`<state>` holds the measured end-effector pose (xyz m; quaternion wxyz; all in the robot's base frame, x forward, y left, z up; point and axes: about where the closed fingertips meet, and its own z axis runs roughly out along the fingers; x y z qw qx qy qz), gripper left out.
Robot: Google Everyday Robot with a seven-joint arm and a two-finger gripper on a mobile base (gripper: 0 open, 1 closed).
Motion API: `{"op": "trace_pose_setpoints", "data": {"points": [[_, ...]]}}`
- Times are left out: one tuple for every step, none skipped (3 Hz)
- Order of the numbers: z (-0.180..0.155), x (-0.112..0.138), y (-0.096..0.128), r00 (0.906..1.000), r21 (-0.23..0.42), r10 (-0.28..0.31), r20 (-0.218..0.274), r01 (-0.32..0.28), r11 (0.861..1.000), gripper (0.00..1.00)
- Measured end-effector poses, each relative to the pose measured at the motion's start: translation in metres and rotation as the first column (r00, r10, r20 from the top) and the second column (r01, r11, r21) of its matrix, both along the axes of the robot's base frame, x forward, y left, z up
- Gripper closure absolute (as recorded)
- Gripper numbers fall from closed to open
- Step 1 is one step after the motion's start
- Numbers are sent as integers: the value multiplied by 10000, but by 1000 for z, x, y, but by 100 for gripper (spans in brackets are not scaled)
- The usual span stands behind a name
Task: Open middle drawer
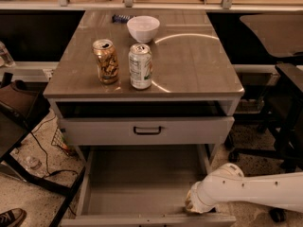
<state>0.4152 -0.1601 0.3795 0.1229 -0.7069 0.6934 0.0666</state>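
Claw [191,204], mostly hidden, in middle drawer [137,183], front right corner

gripper mostly hidden behind wrist [215,190] at front right corner of middle drawer [142,188], its handle cut off

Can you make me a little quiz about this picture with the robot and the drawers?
1. True or false: the middle drawer is pulled out.
2. What sits behind the gold can and the silver can? A) white bowl B) teapot C) banana
3. Fill in: the robot's claw is at the open drawer's front ____ corner, as the picture shows it.
Key: 1 true; 2 A; 3 right.
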Motion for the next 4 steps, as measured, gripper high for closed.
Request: {"op": "trace_pose_setpoints", "data": {"points": [[8,-32,6,9976,-235,501,-474,-513,9984,100],[15,-66,11,9882,-448,1039,-1130,-1095,9930,100],[22,-90,12,9757,-562,1395,-1689,-1509,9870,100],[21,-91,12,9755,-560,1387,-1708,-1501,9871,82]]}}
